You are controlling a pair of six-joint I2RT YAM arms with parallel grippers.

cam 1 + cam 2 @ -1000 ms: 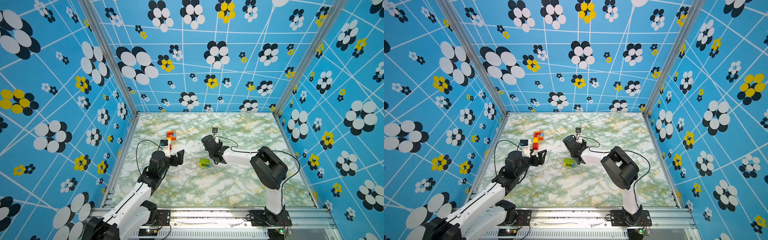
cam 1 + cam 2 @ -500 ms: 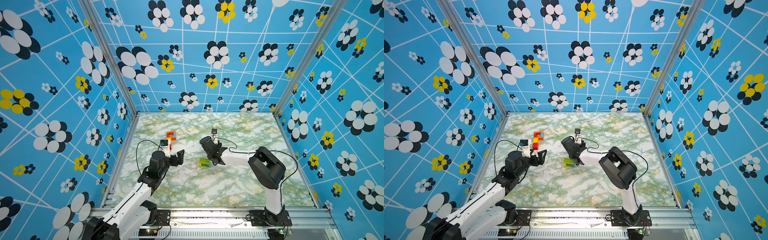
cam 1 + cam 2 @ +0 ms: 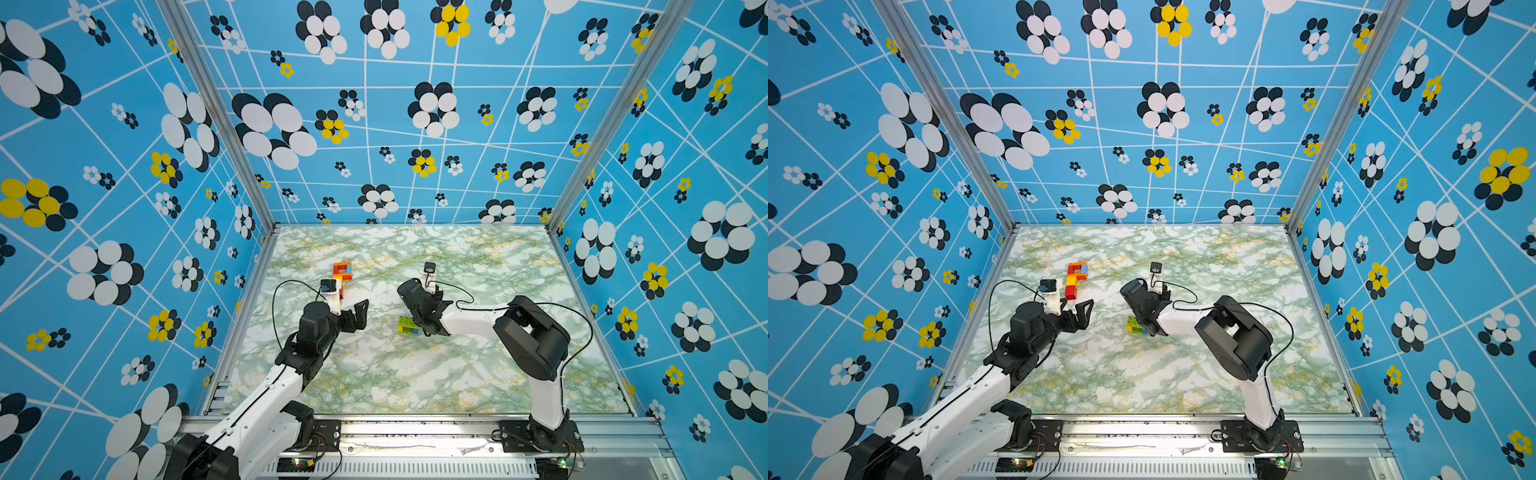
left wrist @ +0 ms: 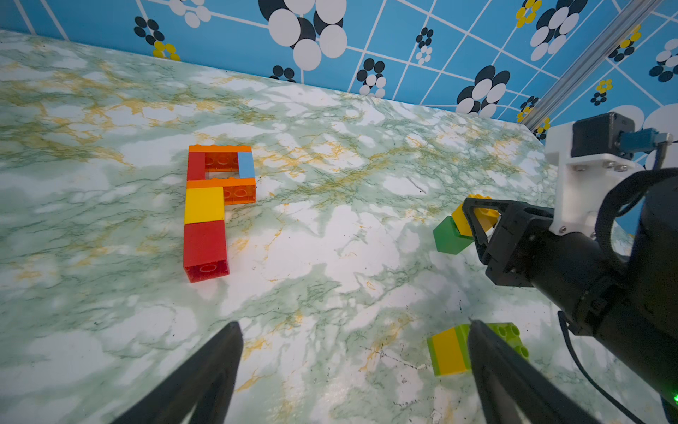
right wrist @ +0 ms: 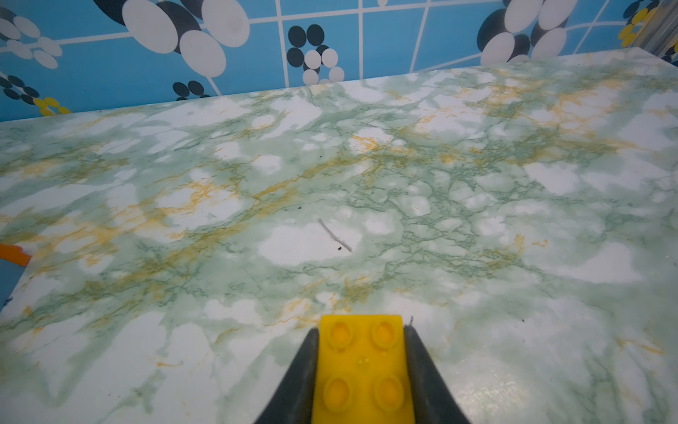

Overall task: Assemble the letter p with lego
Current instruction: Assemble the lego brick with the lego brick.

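Fingers [image 5: 306, 370] half-hiding yellow brick [image 5: 363, 367]

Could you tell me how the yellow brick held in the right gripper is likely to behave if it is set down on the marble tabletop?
The yellow brick looks like rigid plastic, so it probably keeps its shape in the right gripper, shut on its flat sides. Its boxy form suggests it would sit still rather than roll. A green brick appears stuck beneath it, so the pair may tip more easily.
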